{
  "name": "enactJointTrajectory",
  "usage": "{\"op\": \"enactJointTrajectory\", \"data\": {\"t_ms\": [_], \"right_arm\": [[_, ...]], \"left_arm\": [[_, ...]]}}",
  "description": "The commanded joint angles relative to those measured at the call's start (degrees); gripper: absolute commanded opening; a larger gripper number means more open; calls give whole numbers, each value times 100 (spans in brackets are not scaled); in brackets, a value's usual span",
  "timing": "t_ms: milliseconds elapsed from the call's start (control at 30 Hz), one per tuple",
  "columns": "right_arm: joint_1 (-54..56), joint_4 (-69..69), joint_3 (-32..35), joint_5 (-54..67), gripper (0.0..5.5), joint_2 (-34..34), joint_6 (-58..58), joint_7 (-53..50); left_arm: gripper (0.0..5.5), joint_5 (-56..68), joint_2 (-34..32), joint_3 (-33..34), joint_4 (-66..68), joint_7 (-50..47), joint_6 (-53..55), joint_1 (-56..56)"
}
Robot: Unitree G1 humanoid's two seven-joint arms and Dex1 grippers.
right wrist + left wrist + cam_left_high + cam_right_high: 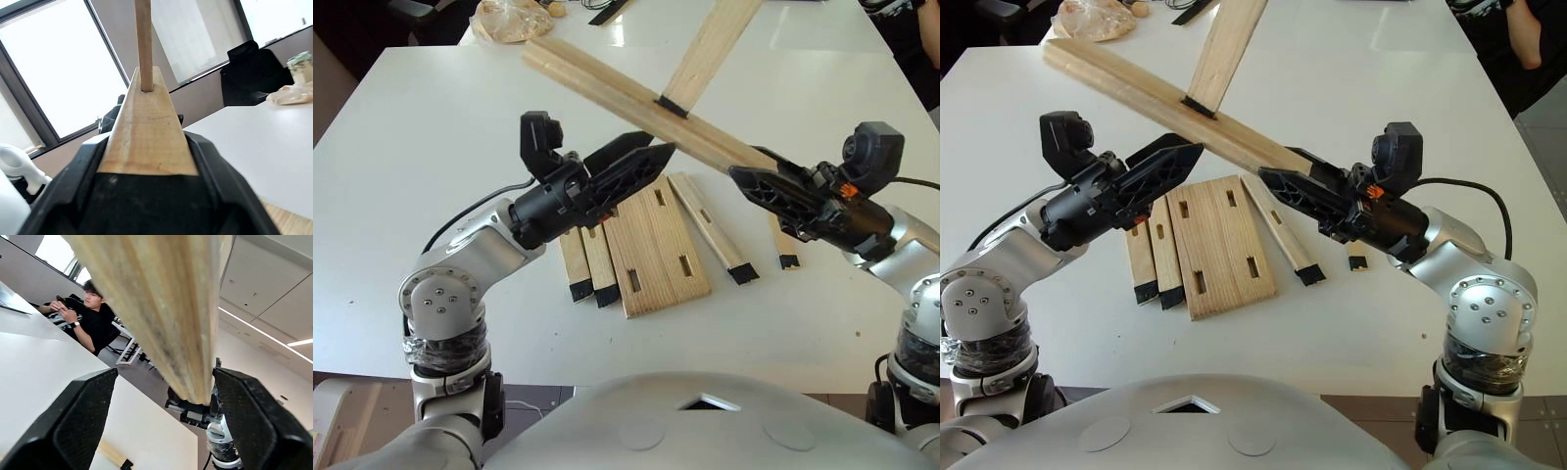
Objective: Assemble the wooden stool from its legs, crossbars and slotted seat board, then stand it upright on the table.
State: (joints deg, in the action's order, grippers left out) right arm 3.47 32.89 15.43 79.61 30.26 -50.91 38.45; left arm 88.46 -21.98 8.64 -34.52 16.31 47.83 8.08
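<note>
Here's the long leg (607, 88), held up over the tabletop (411, 147), its axis running from the far left corner toward the near right edge. A crossbar (710, 44) is plugged in, pointing at the far edge. The right claw (749, 168) is clamped on the near end. The left claw (658, 145), nearer mid-length, is just short of it with fingers apart. It's pale, raw wood. The slotted seat board (656, 250) lies flat below.

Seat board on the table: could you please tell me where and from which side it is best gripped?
Probably by its near short edge, coming from the robot's side: the seat board lies flat, with loose bars along its left long edge and another bar close along its right.
</note>
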Motion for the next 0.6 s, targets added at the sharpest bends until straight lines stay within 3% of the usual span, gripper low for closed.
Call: {"op": "enactJointTrajectory", "data": {"t_ms": [33, 167, 500, 600], "right_arm": [[25, -133, -295, 201, 207, 219, -206, 183], [-78, -366, -403, 128, 207, 260, -184, 305], [-132, -821, -449, 288, 207, 292, -237, 463], [-134, -840, -461, 284, 207, 307, -252, 515]], "left_arm": [[362, 267, -23, -60, -71, -269, -217, 166], [362, 421, -156, -80, -178, -146, -317, 172], [216, 568, -513, -171, -471, 441, -364, 67], [207, 499, -624, -230, -507, 612, -380, 34]]}}
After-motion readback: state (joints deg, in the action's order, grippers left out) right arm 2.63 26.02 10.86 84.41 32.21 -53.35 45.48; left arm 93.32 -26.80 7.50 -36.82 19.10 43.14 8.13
